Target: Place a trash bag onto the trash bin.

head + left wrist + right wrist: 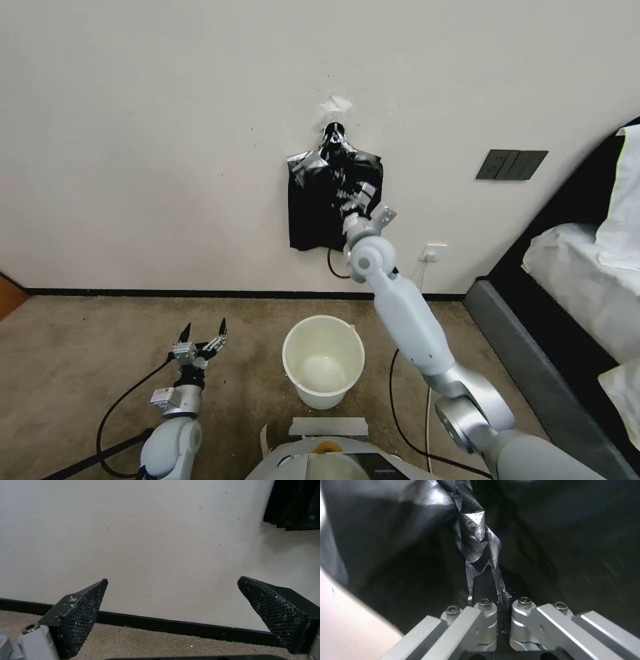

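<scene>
wall [133, 133]: black bags hang from a hook high up, within arm's reach | trash bin [324, 393]: on carpet under them, mouth up, unlined | right gripper [351, 200]: we see it clenched on a fold of the trash bag [476, 542], likely to pull one free | left gripper [202, 335]: released; idle near the floor

plain white wall [147, 133], black baseboard [167, 293], brown carpet [67, 353], dark bed [573, 280] at right.
</scene>
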